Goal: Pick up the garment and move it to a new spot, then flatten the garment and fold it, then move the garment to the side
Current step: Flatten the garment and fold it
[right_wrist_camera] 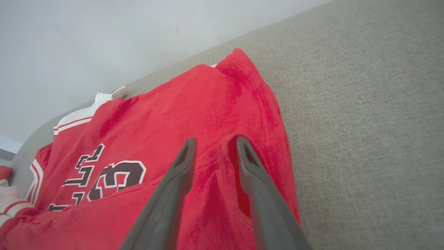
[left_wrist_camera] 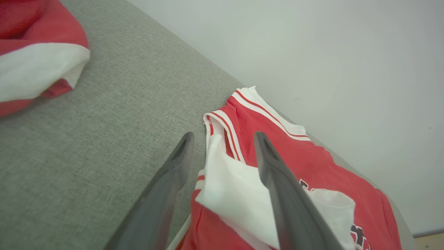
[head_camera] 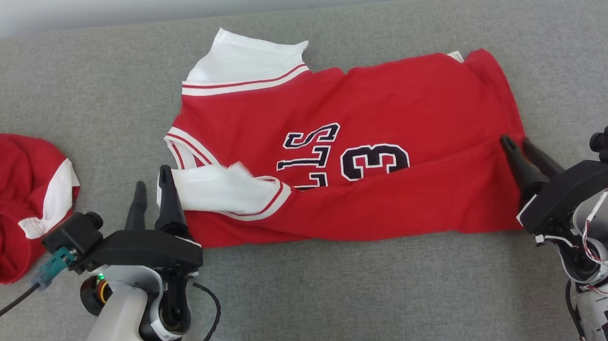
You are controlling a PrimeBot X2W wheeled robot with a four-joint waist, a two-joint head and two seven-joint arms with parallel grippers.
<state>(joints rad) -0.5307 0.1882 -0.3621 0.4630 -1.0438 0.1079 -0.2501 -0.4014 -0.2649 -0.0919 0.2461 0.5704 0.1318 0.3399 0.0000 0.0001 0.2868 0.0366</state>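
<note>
Matt cloth garment (head_camera: 395,100), coarse-woven upholstery (head_camera: 345,296)

free: grey surface (head_camera: 345,296) near edge | blocked: jersey (head_camera: 396,116) centre — red bundle (head_camera: 2,213) left

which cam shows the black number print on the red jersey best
Head view: the black-and-white number print on the red fabric jersey lies face-up, its lower edge under a fold. Right wrist view shows the print slanted at lower left. Left wrist view catches a sliver of the print at bottom right.

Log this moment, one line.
red jersey: folded on grey surface | left gripper: open by sleeve | right gripper: at hem, grip unclear
</note>
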